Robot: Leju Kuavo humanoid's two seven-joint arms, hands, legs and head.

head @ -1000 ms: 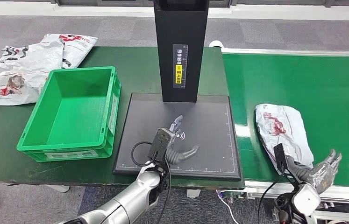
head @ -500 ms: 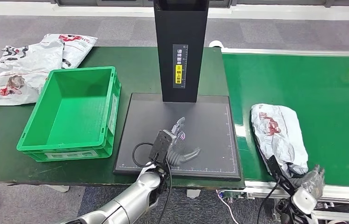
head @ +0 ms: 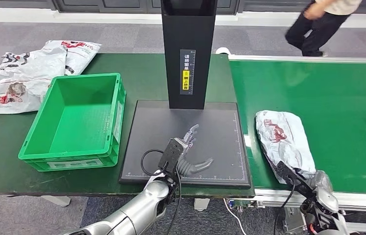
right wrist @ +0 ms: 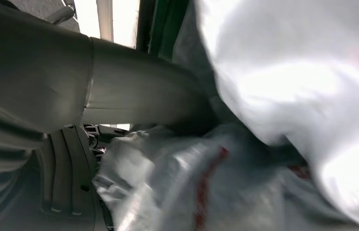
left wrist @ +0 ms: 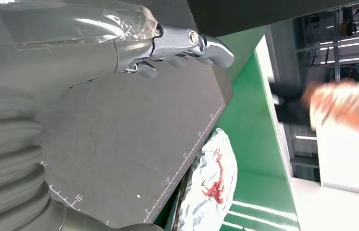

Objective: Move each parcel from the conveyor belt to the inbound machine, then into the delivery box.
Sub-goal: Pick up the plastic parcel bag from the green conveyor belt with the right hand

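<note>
Nearby, parcel along conveyor belt edge

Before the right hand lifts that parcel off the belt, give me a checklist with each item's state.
1. Right hand on the parcel: ok, at its near end.
2. Grip firmly closed: cannot tell; right wrist view is blurred.
3. Scan plate free of parcels: ok.
4. Left hand off the plate: not ok, it hovers over it.
5. Green box empty: ok.
6. Person away from belt: ok, walking past beyond its far edge.
</note>
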